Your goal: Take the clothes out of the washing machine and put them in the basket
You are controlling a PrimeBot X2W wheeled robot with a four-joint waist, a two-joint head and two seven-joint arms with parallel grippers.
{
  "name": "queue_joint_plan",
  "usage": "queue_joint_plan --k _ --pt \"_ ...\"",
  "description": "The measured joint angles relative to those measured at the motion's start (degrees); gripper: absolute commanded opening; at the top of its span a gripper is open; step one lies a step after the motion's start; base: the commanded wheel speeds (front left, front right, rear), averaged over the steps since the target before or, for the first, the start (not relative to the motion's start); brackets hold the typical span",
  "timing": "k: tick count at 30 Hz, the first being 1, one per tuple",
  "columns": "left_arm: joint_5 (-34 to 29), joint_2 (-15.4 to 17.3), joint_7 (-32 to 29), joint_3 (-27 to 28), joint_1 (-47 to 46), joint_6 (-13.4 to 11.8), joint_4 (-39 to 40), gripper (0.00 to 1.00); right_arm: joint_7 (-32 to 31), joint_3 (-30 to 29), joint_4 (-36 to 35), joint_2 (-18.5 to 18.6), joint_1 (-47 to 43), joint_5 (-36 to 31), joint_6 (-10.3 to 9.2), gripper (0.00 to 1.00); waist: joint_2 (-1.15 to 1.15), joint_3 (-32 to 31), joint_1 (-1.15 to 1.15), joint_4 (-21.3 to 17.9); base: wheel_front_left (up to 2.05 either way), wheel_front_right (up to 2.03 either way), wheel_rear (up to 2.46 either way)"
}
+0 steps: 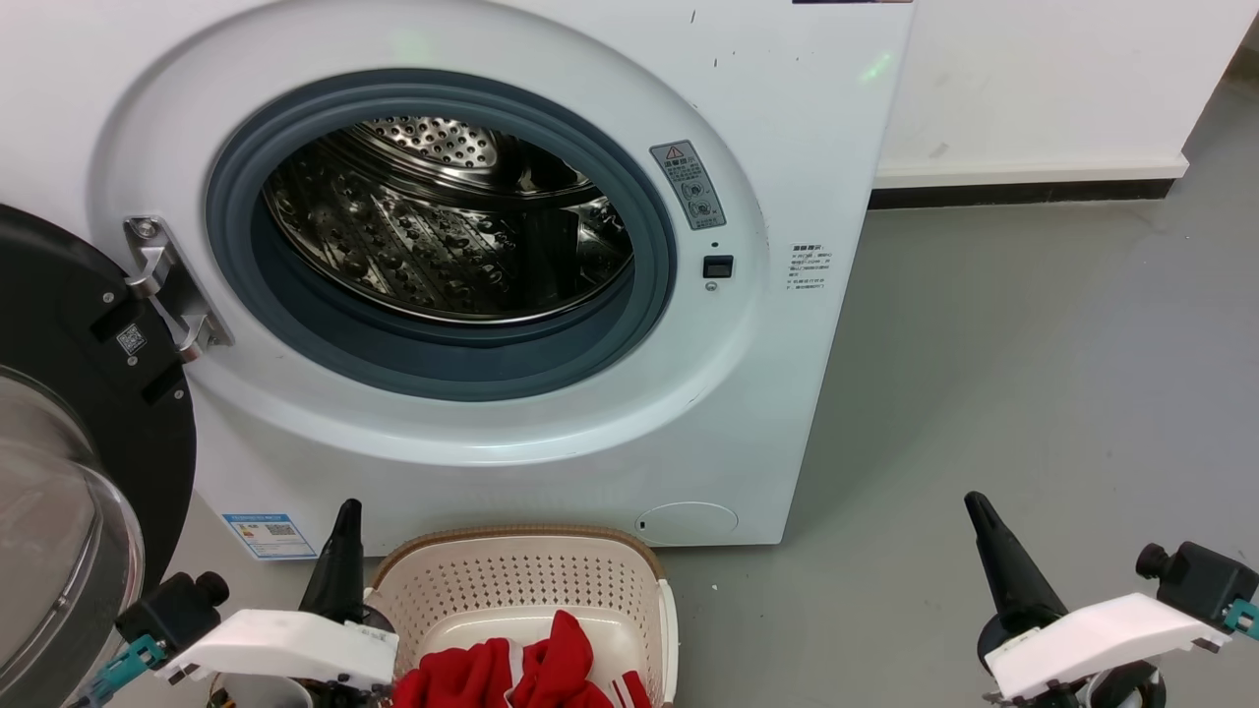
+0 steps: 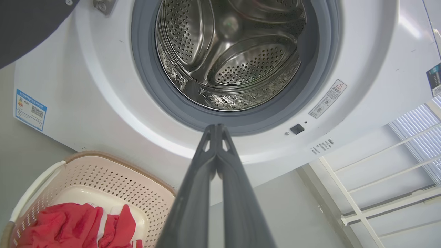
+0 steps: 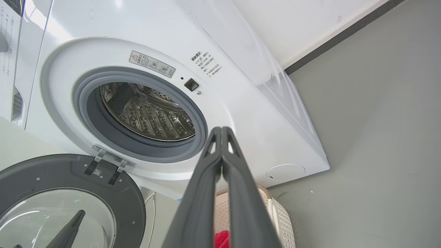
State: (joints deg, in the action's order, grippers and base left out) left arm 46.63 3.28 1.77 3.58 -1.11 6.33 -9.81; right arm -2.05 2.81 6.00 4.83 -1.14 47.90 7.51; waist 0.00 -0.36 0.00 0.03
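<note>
Empty, pinched closed, left gripper (image 1: 346, 516) and right gripper (image 1: 979, 506) idled at lower corners | clothes (image 1: 531, 674) lay in basket (image 1: 511, 580) — set close under washing machine (image 1: 767, 393) | drum (image 1: 443, 246) looked bare — likely done

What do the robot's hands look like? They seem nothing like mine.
The left gripper and right gripper match: two long dark grey fingers tapering to a point, with small triangular cut-outs near the tips. Behind each sits an angular white casing, a black boxy module with a round knob, and a teal clip.
</note>
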Motion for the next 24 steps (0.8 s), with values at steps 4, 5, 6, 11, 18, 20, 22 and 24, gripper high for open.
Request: queue_joint_plan --k 4,5,6,11,18,20,22,24 --pt "3.0 0.0 -0.6 0.2 -0.4 0.1 -0.3 0.0 0.0 -0.3 0.5 0.0 0.4 3.2 -0.01 0.0 0.0 0.0 0.0 0.0 0.0 0.0 0.0" --pt "3.8 0.0 -0.6 0.2 -0.4 0.1 -0.4 0.0 0.0 -0.4 0.6 0.1 0.7 3.9 -0.01 0.0 0.0 0.0 0.0 0.0 0.0 0.0 0.0" --pt "5.2 0.0 -0.9 0.3 -0.5 0.1 -0.6 0.0 0.0 -0.5 0.9 0.1 1.1 5.4 -0.01 0.0 0.0 0.0 0.0 0.0 0.0 0.0 0.0" --pt "10.2 -0.1 -1.9 0.6 -1.0 0.2 -1.1 0.0 -0.2 -1.2 1.7 0.1 1.4 10.6 -0.01 0.0 0.0 0.1 0.0 0.0 0.0 0.0 0.0" --pt "14.8 -0.1 -2.6 0.8 -1.6 0.3 -1.5 0.0 -0.4 -1.9 2.5 0.2 2.3 15.3 -0.01 0.0 0.0 0.1 0.0 0.0 0.0 0.0 0.0" --pt "16.0 -0.1 -2.9 0.9 -1.7 0.3 -1.5 0.0 -0.5 -2.0 2.8 0.2 2.4 16.6 -0.01 0.0 0.0 0.2 0.0 0.0 0.0 0.0 0.0" --pt "17.3 -0.1 -3.1 1.0 -1.7 0.3 -1.7 0.0 -0.5 -2.2 3.0 0.2 2.5 17.9 -0.01 0.0 0.0 0.2 0.0 0.0 0.0 0.0 0.0" --pt "19.7 -0.1 -3.6 1.2 -1.9 0.3 -1.8 0.0 -0.6 -2.5 3.4 0.2 2.8 20.4 -0.01 0.0 0.0 0.2 0.0 0.0 0.0 0.0 0.0"
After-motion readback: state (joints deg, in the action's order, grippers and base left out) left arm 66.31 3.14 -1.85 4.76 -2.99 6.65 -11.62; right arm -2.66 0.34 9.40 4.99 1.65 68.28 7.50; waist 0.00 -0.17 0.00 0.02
